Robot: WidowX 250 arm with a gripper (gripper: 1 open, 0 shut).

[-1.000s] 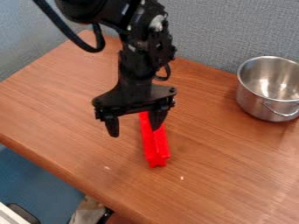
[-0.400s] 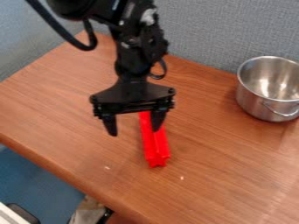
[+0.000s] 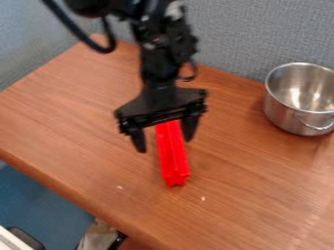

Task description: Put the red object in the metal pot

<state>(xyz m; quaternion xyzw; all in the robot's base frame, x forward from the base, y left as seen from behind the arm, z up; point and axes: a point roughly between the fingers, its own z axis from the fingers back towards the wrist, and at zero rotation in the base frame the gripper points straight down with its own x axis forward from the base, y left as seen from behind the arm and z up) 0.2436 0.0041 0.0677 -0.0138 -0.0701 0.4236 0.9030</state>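
The red object point(image 3: 171, 156) is a bright red bar lying on the wooden table point(image 3: 65, 107), its long axis running from under the gripper toward the front edge. My gripper point(image 3: 166, 134) hangs open just above the bar's far half, one finger on each side of it; the black fingers point(image 3: 137, 138) do not touch it as far as I can see. The bar's far end is hidden behind the gripper. The metal pot point(image 3: 300, 98), shiny and lidless, stands at the right edge of the view, well to the right of the gripper.
The table's front edge runs diagonally from the middle of the left side to the bottom centre of the view, well away from the bar's near end. A blue-grey wall point(image 3: 39, 34) stands behind the table. Black cables point(image 3: 92, 39) loop off the arm at the upper left.
The gripper has shifted a little to the right and now straddles the bar more squarely. It stays open. The bar and pot have not moved.
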